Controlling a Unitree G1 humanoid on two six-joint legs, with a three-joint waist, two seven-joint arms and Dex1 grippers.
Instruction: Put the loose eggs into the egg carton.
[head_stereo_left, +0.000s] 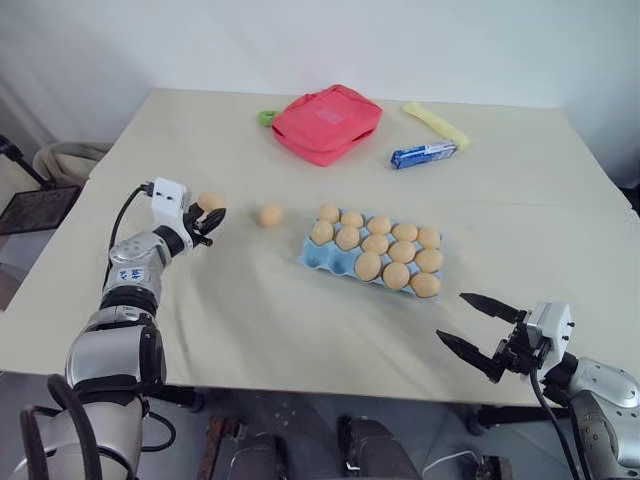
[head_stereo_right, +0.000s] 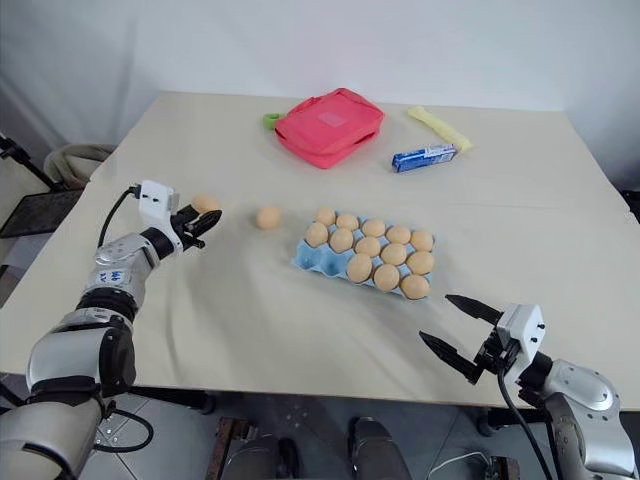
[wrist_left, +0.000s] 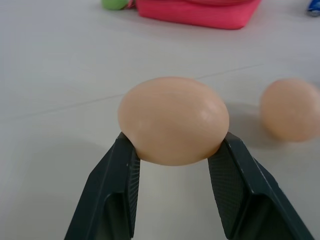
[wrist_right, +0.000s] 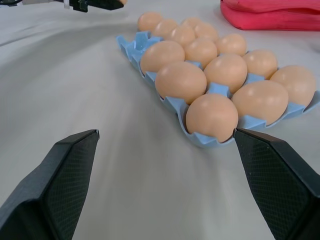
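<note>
Light is bright, soft and even, seemingly from overhead. The table (head_stereo_left: 300, 330) reads pale with no hard glare. Shadows are faint: a soft one under the carton (head_stereo_left: 318, 257) along its near edge. In the left wrist view the held egg (wrist_left: 173, 120) is sharp with a mild sheen, while the second egg (wrist_left: 290, 109) and red pouch (wrist_left: 200, 11) are blurred.

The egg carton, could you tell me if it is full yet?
Not full: the egg carton shows empty blue cups at its near-left end.
</note>
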